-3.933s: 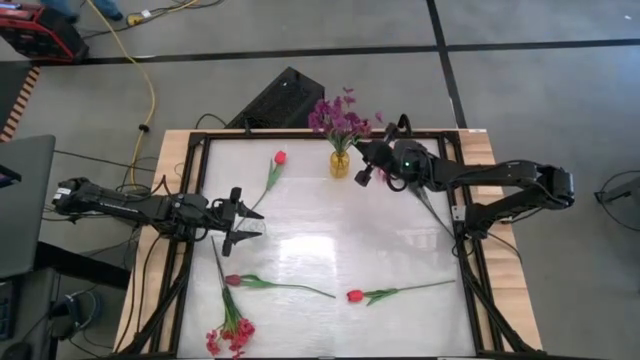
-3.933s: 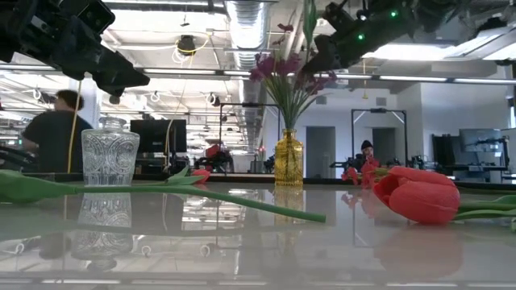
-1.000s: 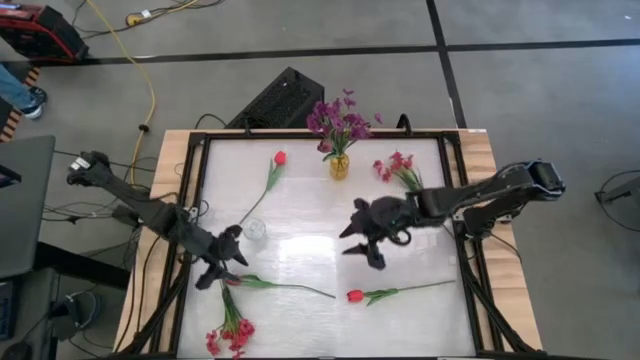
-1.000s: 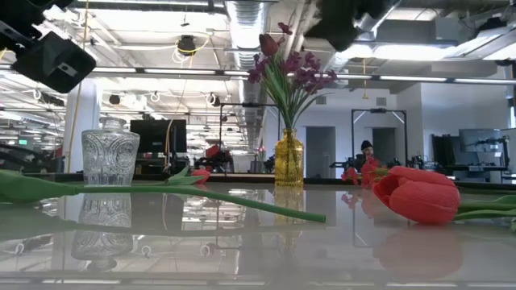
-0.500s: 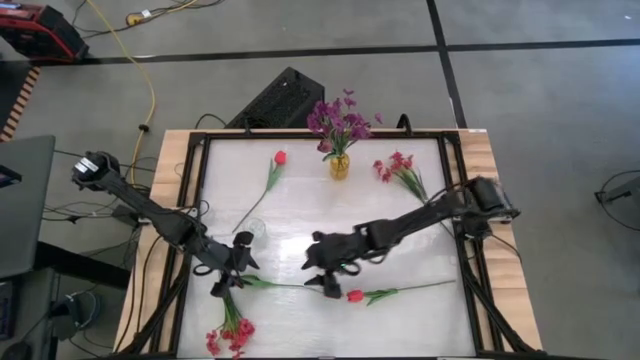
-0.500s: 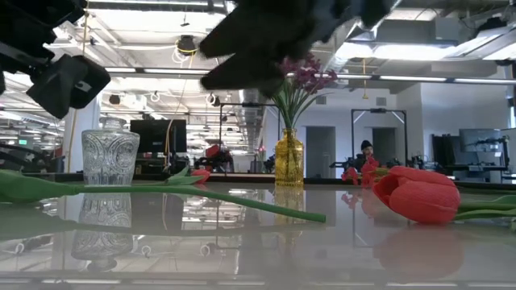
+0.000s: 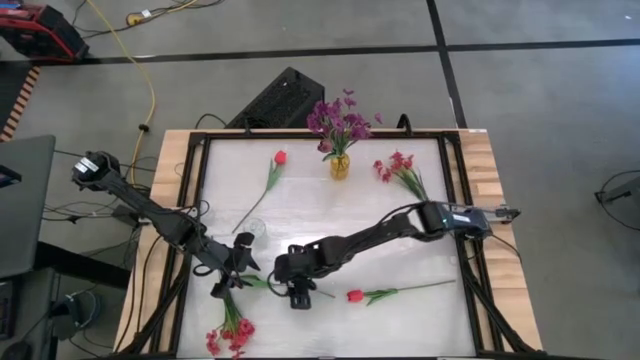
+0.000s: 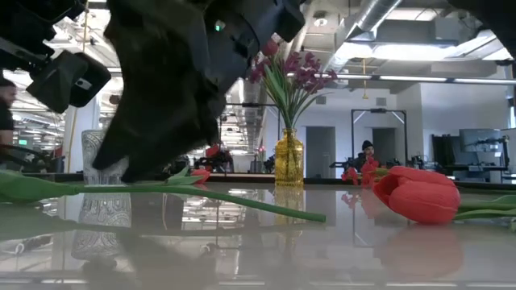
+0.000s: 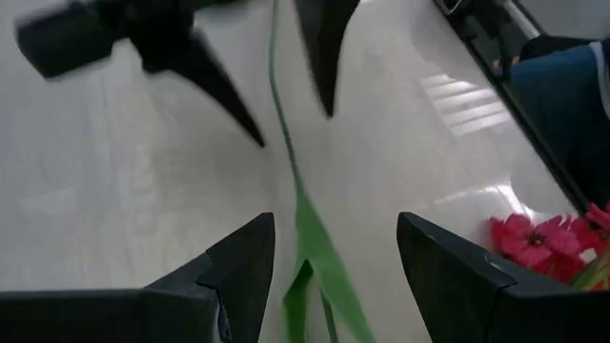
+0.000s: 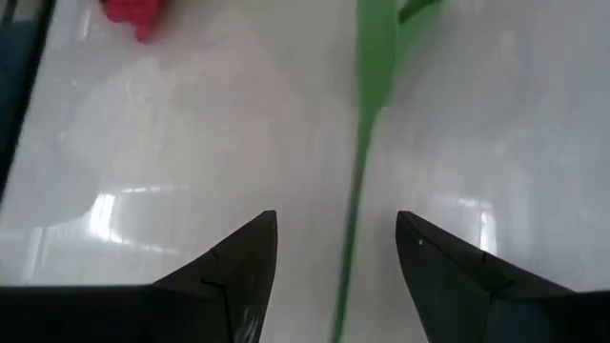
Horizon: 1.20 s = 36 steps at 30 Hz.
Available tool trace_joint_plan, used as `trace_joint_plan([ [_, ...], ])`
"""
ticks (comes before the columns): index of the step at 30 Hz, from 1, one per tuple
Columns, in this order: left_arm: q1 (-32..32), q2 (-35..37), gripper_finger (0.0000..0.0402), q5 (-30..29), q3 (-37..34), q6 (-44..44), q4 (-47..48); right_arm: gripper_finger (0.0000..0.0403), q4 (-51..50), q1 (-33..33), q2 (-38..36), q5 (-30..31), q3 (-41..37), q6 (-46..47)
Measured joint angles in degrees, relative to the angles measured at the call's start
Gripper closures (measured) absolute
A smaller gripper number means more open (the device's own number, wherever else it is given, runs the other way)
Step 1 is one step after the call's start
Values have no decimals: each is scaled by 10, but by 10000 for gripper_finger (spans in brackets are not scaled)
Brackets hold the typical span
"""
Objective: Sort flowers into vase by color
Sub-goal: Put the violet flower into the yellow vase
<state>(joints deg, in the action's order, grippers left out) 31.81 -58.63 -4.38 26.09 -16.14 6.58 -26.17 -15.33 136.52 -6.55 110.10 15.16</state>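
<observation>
- Both tools hang over the same flower, a dark maroon tulip (image 7: 262, 283) lying flat on the table (image 7: 330, 215) near its front left.
- The left tool (image 7: 222, 281) sits at the blossom end; its fingers (image 9: 224, 276) are spread, and the green stem (image 9: 286, 162) runs up between them without touching either.
- The right tool (image 7: 298, 293) reaches across from the right side and hovers over the stem's other end, fingers (image 10: 238, 262) spread, with the stem (image 10: 362, 143) lying between them on the table.
- The two tools face each other along the stem, near but apart.
- A red tulip (image 7: 385, 293) lies just to the right of the right tool.
- A pink-red cluster (image 7: 230, 335) lies at the front left corner, another (image 7: 398, 168) at the back right.
- A yellow vase (image 7: 340, 164) at the back holds purple flowers (image 7: 336, 118).
- A clear glass vase (image 7: 257, 231) stands beside the left arm, and another red tulip (image 7: 273, 172) lies behind it.
</observation>
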Motion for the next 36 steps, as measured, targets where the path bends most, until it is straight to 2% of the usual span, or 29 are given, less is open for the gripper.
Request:
trace_joint_plan([
  [4, 0, 0, 191, -5, 0, 0, -6, 167, -21, 0, 40, 6, 43, -1],
  [7, 0, 0, 191, -6, 0, 0, -7, 196, -40, -3, 50, 8, 55, -2],
  [10, 0, 0, 191, -6, 0, 1, -5, 265, -59, -5, 48, 20, 55, -2],
  [13, 0, 0, 191, -6, 0, 16, -5, 363, -68, -5, 37, 33, 53, -2],
  [14, 0, 0, 191, -6, 0, 20, -6, 377, -74, -5, 30, 31, 52, -8],
  [18, 0, 0, 191, -19, 0, 19, -5, 378, -114, -5, -16, 26, 47, -44],
  [20, 0, 0, 191, -21, 0, 18, -5, 378, -130, -3, -54, 32, 22, -68],
  [23, 0, 0, 191, -21, 0, 15, -5, 378, -106, 4, -126, 38, -63, -95],
  [26, 0, 0, 191, -21, 0, 19, -5, 378, -17, 16, -223, 39, -198, -92],
  [32, 0, 0, 191, -43, 0, 49, -14, 378, 298, 53, -448, 21, -525, -62],
  [36, -7, 0, 191, -91, 0, 109, -42, 378, 555, 84, -553, 13, -682, -90],
])
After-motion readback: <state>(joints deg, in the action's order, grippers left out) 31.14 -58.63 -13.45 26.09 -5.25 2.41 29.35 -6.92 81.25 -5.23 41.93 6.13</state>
